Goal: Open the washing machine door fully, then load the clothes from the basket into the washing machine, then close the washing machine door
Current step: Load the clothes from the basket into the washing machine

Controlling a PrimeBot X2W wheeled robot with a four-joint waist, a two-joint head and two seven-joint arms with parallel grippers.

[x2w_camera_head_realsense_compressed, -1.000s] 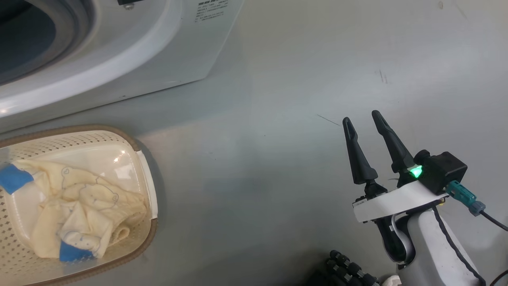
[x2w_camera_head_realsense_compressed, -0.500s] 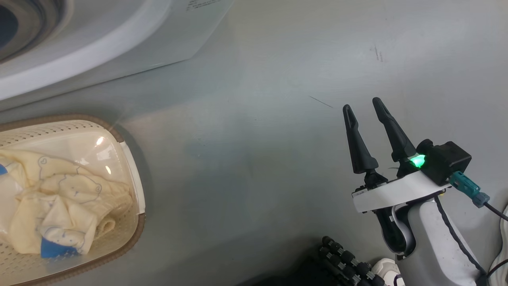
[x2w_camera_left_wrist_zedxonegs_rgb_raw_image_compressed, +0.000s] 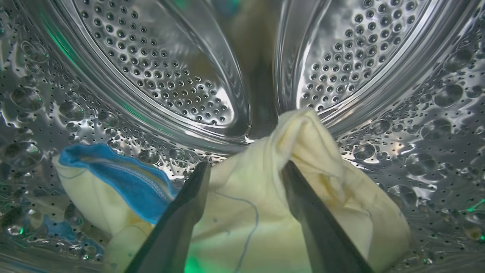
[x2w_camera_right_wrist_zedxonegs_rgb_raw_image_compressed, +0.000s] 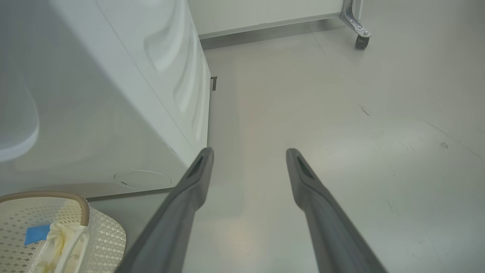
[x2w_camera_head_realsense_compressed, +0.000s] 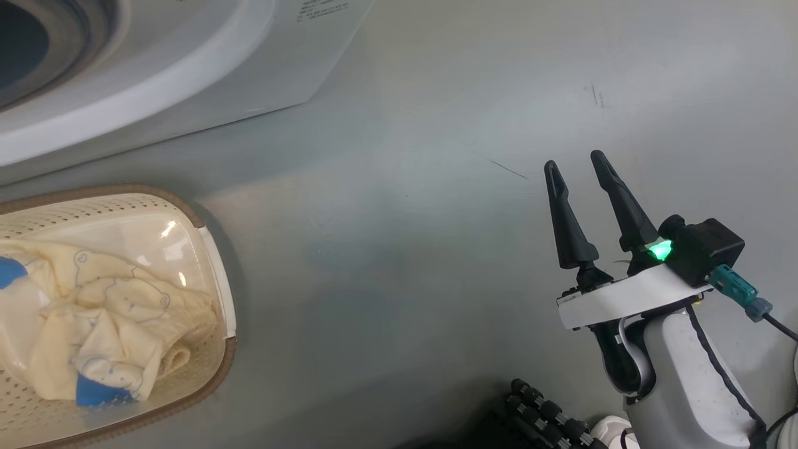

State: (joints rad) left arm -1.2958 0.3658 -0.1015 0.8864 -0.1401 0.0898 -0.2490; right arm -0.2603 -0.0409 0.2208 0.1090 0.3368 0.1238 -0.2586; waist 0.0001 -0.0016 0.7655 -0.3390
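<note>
- My left claw is deep in the drum, fingers spread. A cream garment heaps up between them, with its peak by the right finger. Whether the cloth touches a pad I cannot tell.
- The garment's lower part runs off the bottom of my left wrist view. Its blue cuff lies off to that view's left, with dim, blurred shapes on the shiny steel below it.
- My right claw is spread wide and empty above bare floor, well apart from the basket.
- The head view's left edge cuts off the basket. More clothes lie in it, cream with blue patches and thin bear drawings.
- The washer is cropped at the top left, with an arc of its dark porthole in the corner.
- A printed label sits on the washer's front, too small to read.
</note>
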